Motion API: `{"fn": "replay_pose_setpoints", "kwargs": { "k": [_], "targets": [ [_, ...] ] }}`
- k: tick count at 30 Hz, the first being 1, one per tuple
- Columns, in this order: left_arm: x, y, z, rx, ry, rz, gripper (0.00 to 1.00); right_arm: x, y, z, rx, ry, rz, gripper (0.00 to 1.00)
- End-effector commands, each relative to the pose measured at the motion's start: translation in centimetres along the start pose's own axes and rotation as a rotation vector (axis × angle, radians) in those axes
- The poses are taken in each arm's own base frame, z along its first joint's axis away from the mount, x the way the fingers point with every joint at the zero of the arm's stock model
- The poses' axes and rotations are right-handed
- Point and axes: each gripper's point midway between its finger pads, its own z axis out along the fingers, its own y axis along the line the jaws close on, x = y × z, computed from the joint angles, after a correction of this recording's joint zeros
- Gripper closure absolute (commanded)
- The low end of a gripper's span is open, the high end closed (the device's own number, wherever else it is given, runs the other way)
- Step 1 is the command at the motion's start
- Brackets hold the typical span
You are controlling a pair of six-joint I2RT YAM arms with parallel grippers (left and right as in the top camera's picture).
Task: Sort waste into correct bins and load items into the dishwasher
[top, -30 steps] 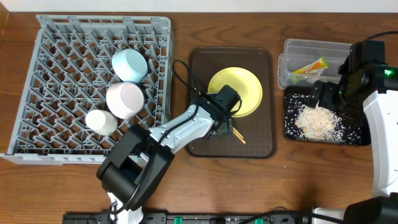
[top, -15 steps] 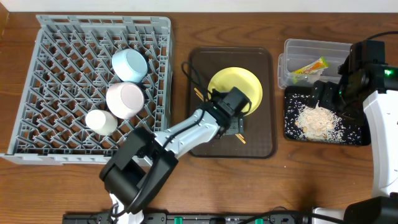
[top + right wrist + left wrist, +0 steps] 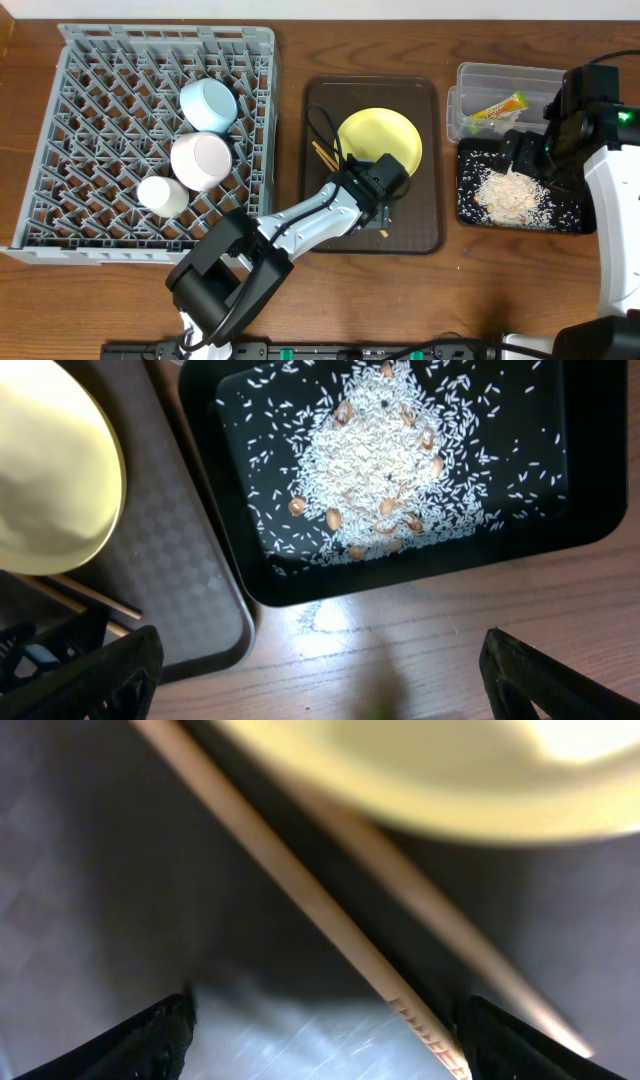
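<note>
left tool (image 3: 325, 1030) released over chopsticks (image 3: 300, 890) | yellow plate (image 3: 420, 780) overlaps them | right tool (image 3: 320, 680) released

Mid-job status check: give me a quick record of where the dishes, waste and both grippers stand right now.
dish rack: light blue bowl, pinkish-white bowl, white cup inside
brown serving tray: yellow plate, chopsticks on it
clear tub: snack wrapper inside
black tray: rice scraps inside
left gripper: open, low over chopsticks at plate's edge
right gripper: open, empty, near black tray
</note>
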Motion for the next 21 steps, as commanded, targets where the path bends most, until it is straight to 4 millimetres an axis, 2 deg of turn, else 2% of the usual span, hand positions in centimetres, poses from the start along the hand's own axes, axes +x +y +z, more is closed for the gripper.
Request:
{"fn": "replay_pose_setpoints", "kwargs": {
  "k": [1, 4, 9, 12, 17, 21],
  "targets": [
    [0.9, 1.2, 0.5, -0.061, 0.038, 0.015, 0.13, -0.1, -0.1, -0.4, -0.008, -0.012, 0.02, 0.01],
    [1.9, 2.2, 0.3, -0.099, 0.081, 0.023, 0.13, -0.1, -0.1, -0.4, -0.008, -0.011, 0.02, 0.01],
    [1.2, 3.3, 0.2, -0.139, 0.059, 0.01, 0.13, -0.1, -0.1, -0.4, -0.007, -0.01, 0.019, 0.01],
    [1.1, 3.0, 0.4, -0.093, 0.082, -0.02, 0.21, 0.0, -0.1, -0.4, -0.007, -0.009, 0.019, 0.01],
    [1.3, 0.3, 0.4, 0.099, 0.165, -0.071, 0.39, 0.0, -0.1, -0.4, -0.007, -0.008, 0.019, 0.01],
    [1.7, 0.3, 0.4, 0.11, 0.2, -0.15, 0.53, 0.0, -0.1, -0.4, -0.007, -0.009, 0.019, 0.01]
  ]
}}
